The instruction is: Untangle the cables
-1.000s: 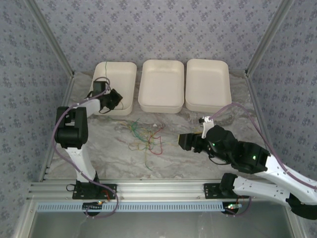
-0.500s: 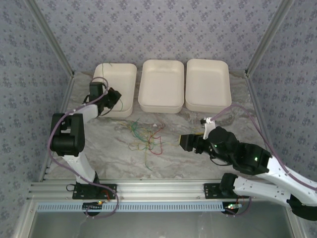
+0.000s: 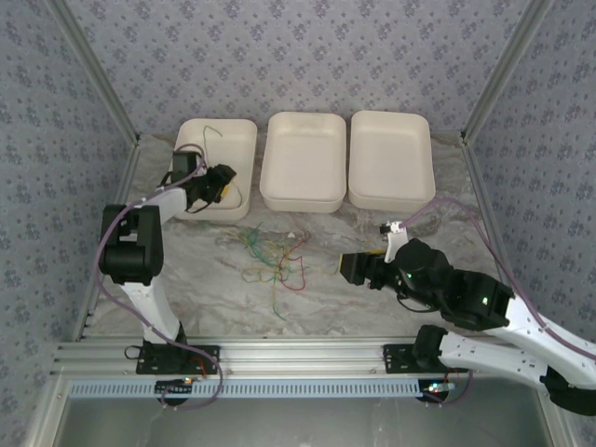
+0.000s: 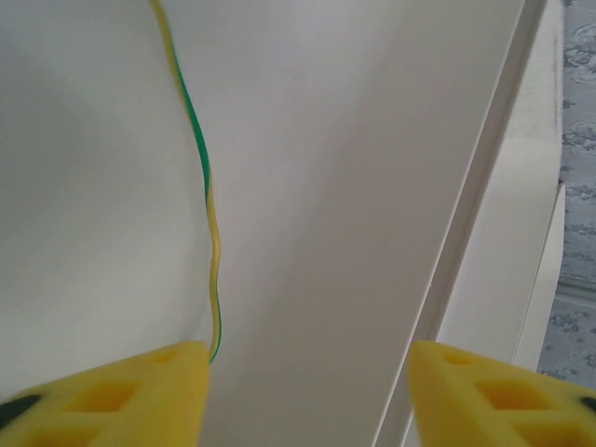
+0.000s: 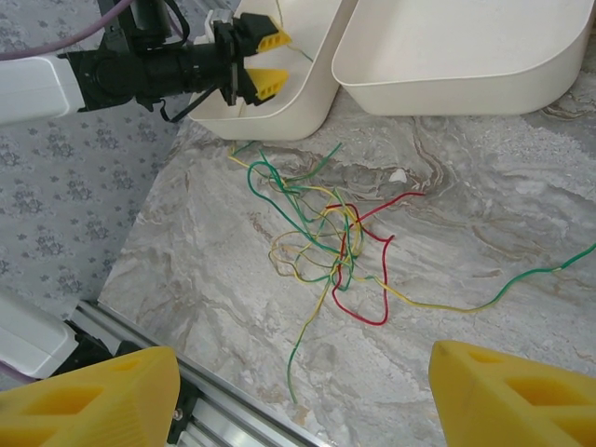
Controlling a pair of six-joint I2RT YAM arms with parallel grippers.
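Since a second ago my left gripper (image 3: 222, 183) has gone from clenched to released. Its yellow fingers (image 4: 121, 391) now stand wide apart over the left tray (image 3: 240, 140). The green-and-yellow cable (image 4: 210, 214) it carried lies loose on the tray floor, and its near end runs down beside one finger. From above, that cable shows as a thin curve near the tray's far end. My right gripper (image 5: 305, 372) is unchanged, spread wide with nothing between its fingers, well above the bench (image 3: 205, 279).

The rest of the cables (image 5: 326, 251) sit tangled on the bench in front of the trays, green, yellow and red strands crossing one another. One green-yellow strand (image 5: 521, 284) strays off to the right. A small white scrap (image 5: 398, 174) lies just beyond the tangle. The middle tray (image 3: 303, 163) and right tray (image 3: 391, 158) stand side by side beyond it.
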